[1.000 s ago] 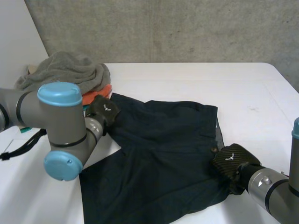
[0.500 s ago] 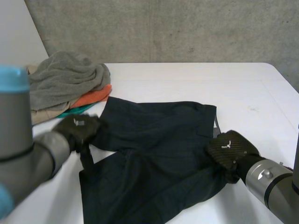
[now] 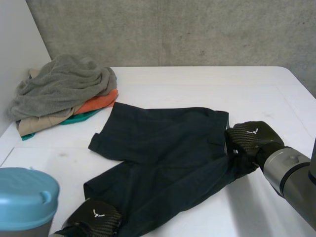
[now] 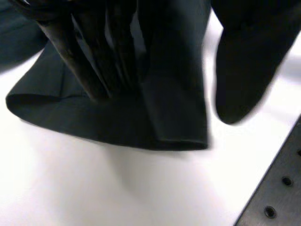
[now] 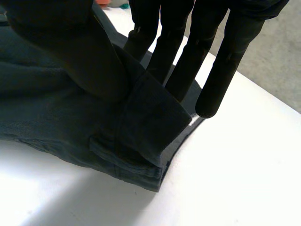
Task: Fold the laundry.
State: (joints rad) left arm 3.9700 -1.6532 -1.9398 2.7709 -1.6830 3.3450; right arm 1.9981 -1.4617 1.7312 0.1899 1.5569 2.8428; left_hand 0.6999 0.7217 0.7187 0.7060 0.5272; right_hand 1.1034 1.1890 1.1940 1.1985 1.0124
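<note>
Dark shorts (image 3: 163, 148) lie at table (image 3: 197, 84) centre. Right hand (image 3: 251, 138) pinches waistband corner, thumb against fingers, toward right edge. Left hand (image 3: 95, 219) relaxed, straight fingers on leg hem, front edge.

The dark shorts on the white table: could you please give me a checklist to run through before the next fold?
1. Right hand has hold of the dark navy fabric shorts: ok, thumb and fingers pinch a fold at the waistband end.
2. Left hand has hold of the near leg hem: not ok, the fingers just rest on the leg.
3. Shorts lying flat: not ok, creased and bunched by the right hand.
4. Heap of laundry under the grey towel apart from the shorts: cannot tell, its orange cloth lies right by the far corner.
5. Near hem resting on the white table: ok in the left wrist view.
</note>
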